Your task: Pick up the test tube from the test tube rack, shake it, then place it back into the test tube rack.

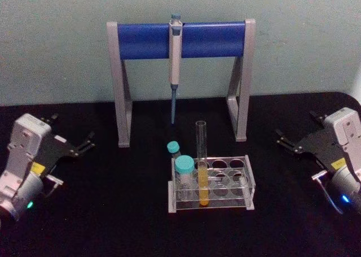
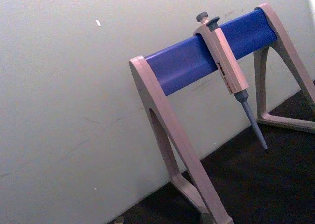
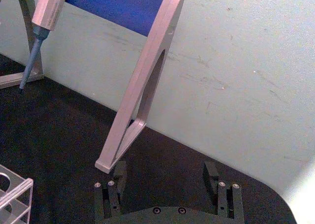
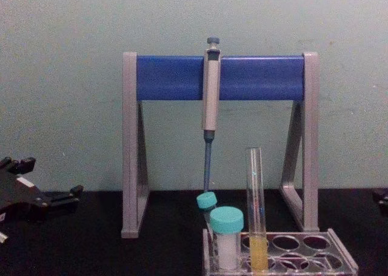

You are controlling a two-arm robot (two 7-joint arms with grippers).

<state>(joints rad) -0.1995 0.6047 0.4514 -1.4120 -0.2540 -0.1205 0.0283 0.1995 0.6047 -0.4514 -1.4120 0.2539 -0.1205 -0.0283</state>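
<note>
The test tube (image 1: 201, 155) stands upright in the front row of the clear test tube rack (image 1: 241, 162), with yellow-orange liquid in its lower part. From the chest view the test tube (image 4: 255, 191) rises well above the rack (image 4: 341, 253). My left gripper (image 1: 73, 127) rests open over the black table at the far left, well away from the rack, and it also appears in the chest view (image 4: 53, 178). Far to the right sits my right gripper (image 1: 294, 127), also open with nothing between its fingers (image 3: 210, 171). A corner of the rack (image 3: 15, 189) shows in the right wrist view.
Two teal-capped white vials (image 1: 183, 168) (image 1: 173, 148) stand at the rack's left end, close beside the tube. Behind the rack is a grey-and-blue pipette stand (image 1: 214, 39) with a pipette (image 1: 175, 53) hanging from its bar. A pale wall closes off the back.
</note>
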